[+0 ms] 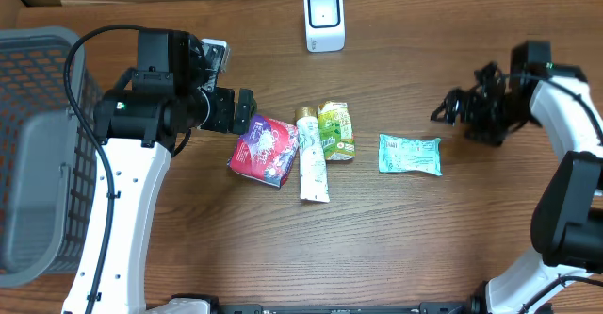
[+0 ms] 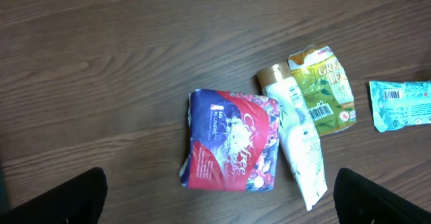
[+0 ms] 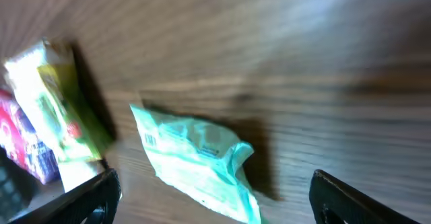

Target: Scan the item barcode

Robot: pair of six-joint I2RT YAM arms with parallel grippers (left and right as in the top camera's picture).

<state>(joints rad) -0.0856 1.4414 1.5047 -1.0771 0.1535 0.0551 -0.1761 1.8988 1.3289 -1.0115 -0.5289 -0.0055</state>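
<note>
The left pincer (image 1: 245, 112) is spread wide and empty, hanging left of the white tube (image 1: 312, 163) above the outer edge of the red packet (image 1: 265, 151), which lies flat against the tube's left side. The right pincer (image 1: 443, 107) is also spread and holds nothing, right of the tube and beyond the teal packet (image 1: 410, 155), which lies flat on the counter (image 1: 424, 239) well apart from the tube. A green pouch (image 1: 336, 130) touches the tube's right side by the cap, the white scanner (image 1: 324, 19) stands beyond the cap end, and a grey basket (image 1: 38, 163) sits far to the tube's left.
</note>
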